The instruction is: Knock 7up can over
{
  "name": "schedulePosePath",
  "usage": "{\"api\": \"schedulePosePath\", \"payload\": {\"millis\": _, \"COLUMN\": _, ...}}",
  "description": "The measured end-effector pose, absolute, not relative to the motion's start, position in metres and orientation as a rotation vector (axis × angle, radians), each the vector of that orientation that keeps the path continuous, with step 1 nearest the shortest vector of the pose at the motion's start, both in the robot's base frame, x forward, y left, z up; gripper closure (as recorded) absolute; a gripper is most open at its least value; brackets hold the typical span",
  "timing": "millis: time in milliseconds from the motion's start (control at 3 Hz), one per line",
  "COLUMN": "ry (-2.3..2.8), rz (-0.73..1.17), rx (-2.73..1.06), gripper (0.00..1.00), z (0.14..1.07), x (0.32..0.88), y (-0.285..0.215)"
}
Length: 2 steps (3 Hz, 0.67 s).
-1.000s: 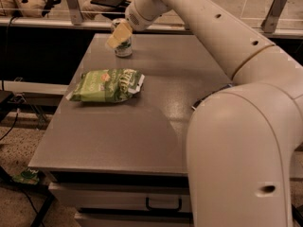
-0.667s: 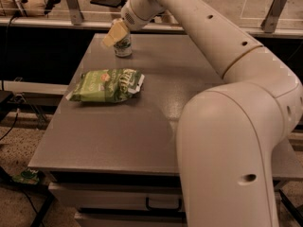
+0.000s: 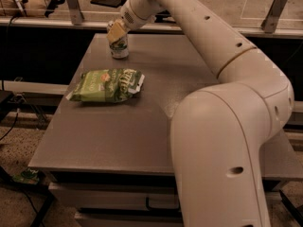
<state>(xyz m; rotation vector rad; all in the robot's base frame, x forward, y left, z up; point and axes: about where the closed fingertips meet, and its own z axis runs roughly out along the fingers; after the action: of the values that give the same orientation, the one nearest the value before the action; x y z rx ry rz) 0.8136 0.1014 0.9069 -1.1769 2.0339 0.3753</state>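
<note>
Claw (image 3: pixel 116 31) at far end of table (image 3: pixel 109 141), 7up can (image 3: pixel 120 49) upright just beneath (claw's spread unclear)

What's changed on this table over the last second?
The arm swung leftward in view, carrying the gripper slightly left at the top of the 7up can. The can stands upright but has shifted slightly left; the green chip bag has not moved.
</note>
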Motion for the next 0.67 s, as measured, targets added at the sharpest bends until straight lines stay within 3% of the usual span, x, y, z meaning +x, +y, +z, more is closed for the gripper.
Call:
{"api": "schedulePosePath", "payload": {"millis": 333, "ry": 2.034, "rz": 0.373, "rx": -1.173, "gripper": 0.79, "z": 0.918, "x": 0.809, "y": 0.084}}
{"api": "schedulePosePath", "payload": {"millis": 667, "ry": 2.022, "rz": 0.311, "rx": -1.213, "gripper": 1.0, "z": 0.951, "x": 0.791, "y": 0.043}}
